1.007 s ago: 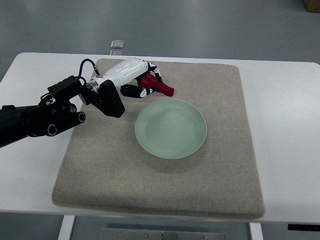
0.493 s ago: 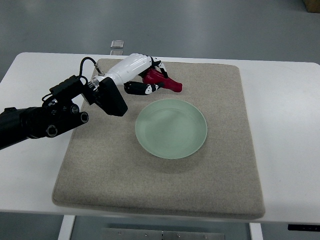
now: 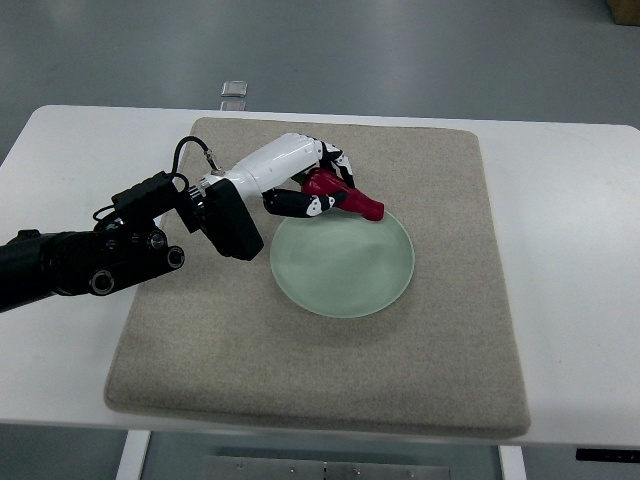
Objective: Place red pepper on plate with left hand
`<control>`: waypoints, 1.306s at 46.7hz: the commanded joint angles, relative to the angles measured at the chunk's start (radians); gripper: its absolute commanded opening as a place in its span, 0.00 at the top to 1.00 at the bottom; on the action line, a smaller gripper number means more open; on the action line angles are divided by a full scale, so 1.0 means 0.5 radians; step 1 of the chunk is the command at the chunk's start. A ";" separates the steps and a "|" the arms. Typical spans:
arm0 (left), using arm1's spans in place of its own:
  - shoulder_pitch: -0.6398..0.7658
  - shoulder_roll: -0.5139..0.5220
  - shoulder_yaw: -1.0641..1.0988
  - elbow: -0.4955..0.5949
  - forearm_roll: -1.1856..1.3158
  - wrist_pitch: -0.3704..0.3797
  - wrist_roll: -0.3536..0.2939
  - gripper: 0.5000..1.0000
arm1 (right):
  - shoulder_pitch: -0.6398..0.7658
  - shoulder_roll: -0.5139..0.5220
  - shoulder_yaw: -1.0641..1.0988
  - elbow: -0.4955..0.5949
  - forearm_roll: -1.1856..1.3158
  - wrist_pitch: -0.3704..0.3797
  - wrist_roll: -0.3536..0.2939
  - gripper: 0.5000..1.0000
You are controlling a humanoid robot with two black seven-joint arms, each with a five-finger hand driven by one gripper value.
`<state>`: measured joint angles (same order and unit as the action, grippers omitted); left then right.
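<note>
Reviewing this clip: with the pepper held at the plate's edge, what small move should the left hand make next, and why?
Probably carry on a little toward the plate's middle, then lower and release. The left hand grips the glossy red pepper, whose tip only just overhangs the far-right rim of the round pale green plate; letting go here might drop it onto the beige mat.

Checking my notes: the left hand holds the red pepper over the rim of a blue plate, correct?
Not quite: the plate is pale green, not blue, as the top view shows. The left hand does hold the red pepper over its rim.
</note>
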<state>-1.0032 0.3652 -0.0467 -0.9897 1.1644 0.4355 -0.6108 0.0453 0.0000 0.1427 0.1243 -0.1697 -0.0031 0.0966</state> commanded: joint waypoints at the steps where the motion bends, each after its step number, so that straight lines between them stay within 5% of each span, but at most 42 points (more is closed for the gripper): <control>1: 0.003 0.000 0.005 -0.021 0.027 0.000 0.000 1.00 | -0.002 0.000 0.000 0.000 -0.001 0.000 0.000 0.14; 36: 0.113 -0.016 -0.158 -0.027 0.037 0.071 0.000 1.00 | -0.002 0.000 0.000 0.000 0.002 0.000 0.000 0.14; 38: 0.129 -0.022 -0.201 -0.027 0.018 0.071 0.000 0.91 | 0.001 0.000 0.000 0.000 -0.001 0.000 0.000 0.14; 43: 0.150 -0.034 -0.308 -0.055 -0.110 0.071 0.000 0.51 | 0.001 0.000 0.000 0.000 -0.001 0.000 0.000 0.14; 61: 0.172 -0.065 -0.345 -0.018 -1.012 0.065 0.000 0.08 | 0.001 0.000 0.000 0.000 -0.001 0.000 0.000 0.14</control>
<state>-0.9237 0.3356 -0.2186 -1.0082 0.7448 0.4646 -0.6109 0.0448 0.0000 0.1426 0.1243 -0.1699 -0.0031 0.0966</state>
